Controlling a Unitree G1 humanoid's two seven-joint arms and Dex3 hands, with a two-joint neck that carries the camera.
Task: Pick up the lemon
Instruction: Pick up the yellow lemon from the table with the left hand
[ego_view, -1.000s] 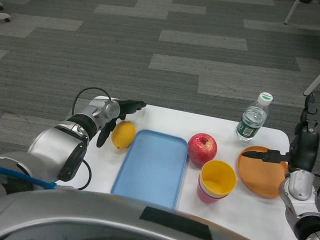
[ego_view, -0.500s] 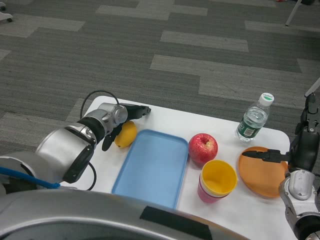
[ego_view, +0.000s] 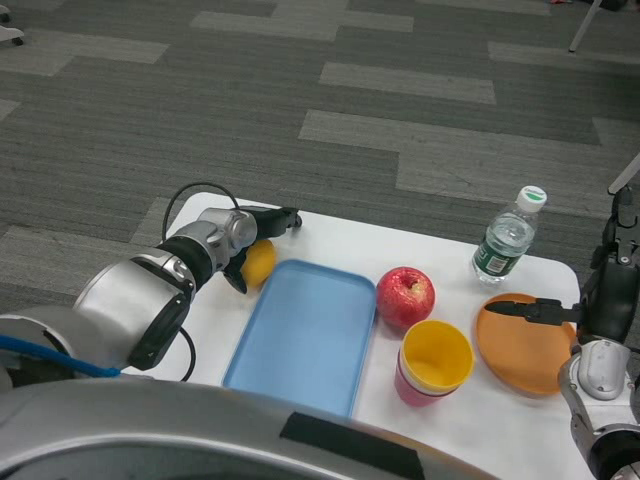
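My left hand wraps the lemon near the counter's far-left corner, fingers over its far side. I can't tell whether they're clamped. Right hand idles at the right edge.

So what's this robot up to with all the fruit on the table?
It is going for the lemon. Its left hand is wrapped around the lemon beside the blue tray, though the lemon does not look lifted off the white table yet. The right hand waits over the orange plate. The apple, yellow cup and water bottle stand untouched.
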